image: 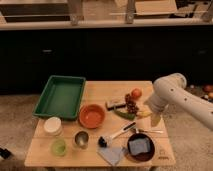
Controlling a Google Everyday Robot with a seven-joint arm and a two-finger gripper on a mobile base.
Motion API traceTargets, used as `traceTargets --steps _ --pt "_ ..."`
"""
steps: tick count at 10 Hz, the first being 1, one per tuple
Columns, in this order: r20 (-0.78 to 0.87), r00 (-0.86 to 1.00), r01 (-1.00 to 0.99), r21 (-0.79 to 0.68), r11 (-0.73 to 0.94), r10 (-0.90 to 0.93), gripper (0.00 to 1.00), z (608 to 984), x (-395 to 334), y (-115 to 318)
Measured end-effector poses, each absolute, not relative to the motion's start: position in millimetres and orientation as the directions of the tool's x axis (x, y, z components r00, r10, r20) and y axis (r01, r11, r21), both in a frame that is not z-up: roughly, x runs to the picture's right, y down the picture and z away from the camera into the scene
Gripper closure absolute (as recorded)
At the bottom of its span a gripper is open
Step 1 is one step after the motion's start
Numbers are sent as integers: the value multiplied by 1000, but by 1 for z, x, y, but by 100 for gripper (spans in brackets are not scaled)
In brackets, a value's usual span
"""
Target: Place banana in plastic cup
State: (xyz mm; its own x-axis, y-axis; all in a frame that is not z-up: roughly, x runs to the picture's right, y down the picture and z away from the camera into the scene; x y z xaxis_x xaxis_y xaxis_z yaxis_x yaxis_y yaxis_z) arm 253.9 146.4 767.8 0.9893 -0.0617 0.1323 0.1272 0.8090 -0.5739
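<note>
The desk point(100, 91) carries every item. My end effector point(156, 119) hangs over its right side. I cannot tell how far it is open, or whether it has hold of anything. The banana point(143, 113) lies just beside the end effector at 9 o'clock, with its long axis running roughly 9 to 3. The plastic cup point(59, 146) stands well apart, at 8 o'clock from the banana, next to the metal cup point(81, 139). I can read no writing; the mark at the desk's near right corner is illegible.

Yellow banana point(144, 114) flat, table right, beside claw point(156, 120); green plastic cup point(59, 146) upright, front-left.
</note>
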Motion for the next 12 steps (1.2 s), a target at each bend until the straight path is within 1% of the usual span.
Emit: traceTargets --steps 3,5,7,9,10,12 --pt "153 985 152 -574 805 -77 20 779 262 137" --pt "161 984 156 -583 797 -75 20 778 255 145" --pt "174 982 161 -581 797 -72 20 787 249 145" --pt "179 981 171 -583 794 -80 22 797 257 139" --pt "186 979 175 -579 796 -80 20 802 254 134" --pt "191 979 176 -588 790 -76 20 801 252 143"
